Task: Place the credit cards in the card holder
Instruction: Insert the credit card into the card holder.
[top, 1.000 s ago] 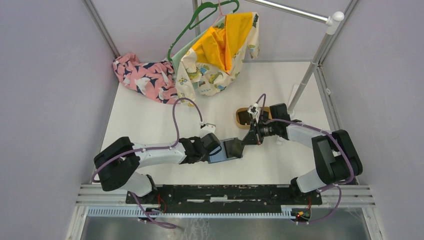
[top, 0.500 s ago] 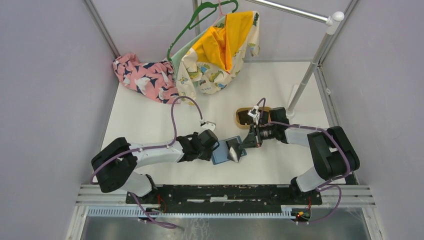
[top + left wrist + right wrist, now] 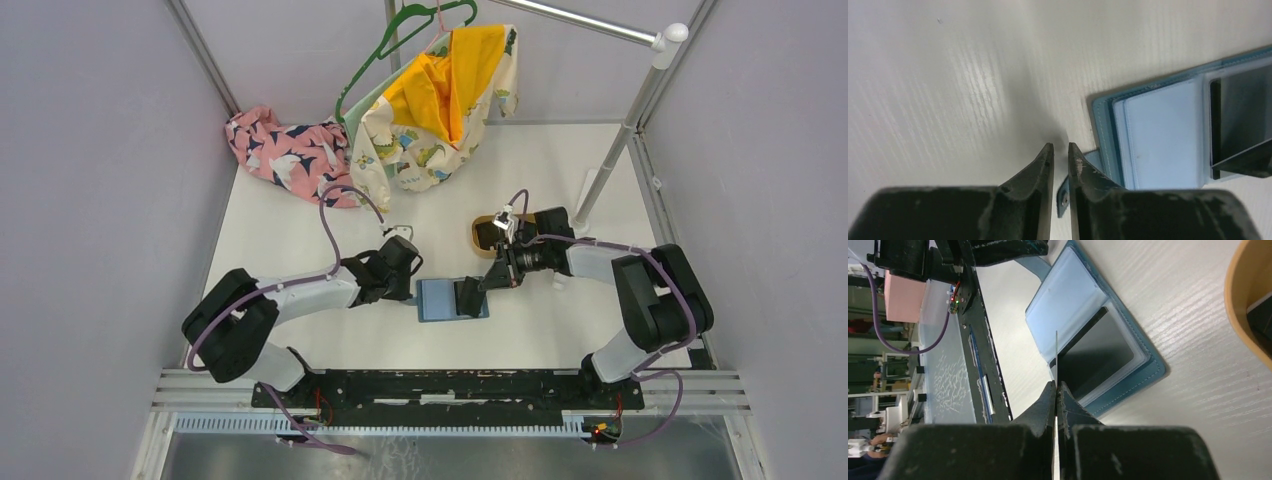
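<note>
The teal card holder (image 3: pixel 440 299) lies open and flat on the table, its clear sleeves up (image 3: pixel 1158 135) (image 3: pixel 1068 300). One dark credit card (image 3: pixel 1098 352) sits in the right sleeve. My right gripper (image 3: pixel 487 284) (image 3: pixel 1055 384) is shut on another dark credit card (image 3: pixel 467 297), which shows edge-on (image 3: pixel 1056 352) above that sleeve. My left gripper (image 3: pixel 413 290) (image 3: pixel 1060 146) hovers at the holder's left edge with a narrow gap between its jaws. The snap tab (image 3: pixel 1064 192) lies by the right finger, ungripped as far as I can see.
An oval wooden tray (image 3: pixel 480 240) (image 3: pixel 1243 305) with a dark card in it (image 3: pixel 1264 315) stands just behind the right gripper. Patterned clothes (image 3: pixel 290 155) and a hanger with garments (image 3: pixel 440 90) lie at the back. A metal rack pole (image 3: pixel 610 165) rises at the right.
My left gripper let go of the card holder, drew back left off it and narrowed again. The holder now lies flat. The right gripper kept its card over the right sleeve.
</note>
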You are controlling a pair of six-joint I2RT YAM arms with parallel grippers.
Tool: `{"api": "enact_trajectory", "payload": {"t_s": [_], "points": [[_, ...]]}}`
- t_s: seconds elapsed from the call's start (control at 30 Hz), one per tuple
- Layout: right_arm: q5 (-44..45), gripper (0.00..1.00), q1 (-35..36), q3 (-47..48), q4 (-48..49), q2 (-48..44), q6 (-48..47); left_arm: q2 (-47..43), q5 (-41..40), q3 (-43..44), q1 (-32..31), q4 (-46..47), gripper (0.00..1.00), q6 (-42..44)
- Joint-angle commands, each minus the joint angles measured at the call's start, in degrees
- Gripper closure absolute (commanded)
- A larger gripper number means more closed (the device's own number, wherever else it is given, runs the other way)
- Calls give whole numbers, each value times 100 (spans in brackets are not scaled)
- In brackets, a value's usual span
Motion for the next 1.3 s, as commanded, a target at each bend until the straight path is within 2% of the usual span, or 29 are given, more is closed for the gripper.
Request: {"api": "enact_trajectory", "payload": {"t_s": [0.0, 0.07, 0.17, 0.3, 0.43, 0.53, 0.67, 0.93, 1.27], "points": [[-308, 100, -15, -158, 938, 246, 1107, 146, 134, 112, 223, 249, 78, 425], [-297, 100, -13, -321, 1618, 256, 1728, 232, 138, 183, 264, 304, 79, 523], [-195, 100, 7, -435, 2040, 258, 2237, 371, 152, 296, 337, 349, 79, 600], [288, 100, 24, -425, 1922, 311, 2328, 377, 115, 452, 376, 331, 78, 660], [557, 100, 117, -322, 1638, 396, 2183, 65, 23, 543, 381, 208, 61, 675], [961, 100, 196, -241, 1275, 382, 2024, -337, 116, 470, 379, 219, 52, 646], [1358, 100, 288, -201, 1056, 389, 1997, -737, 456, 283, 374, 295, 44, 595], [1478, 100, 576, -70, 960, 482, 2026, -618, 831, -90, 376, 603, 43, 402], [1418, 100, 815, -7, 1150, 567, 2265, -77, 1091, -60, 372, 642, 43, 400]]}}
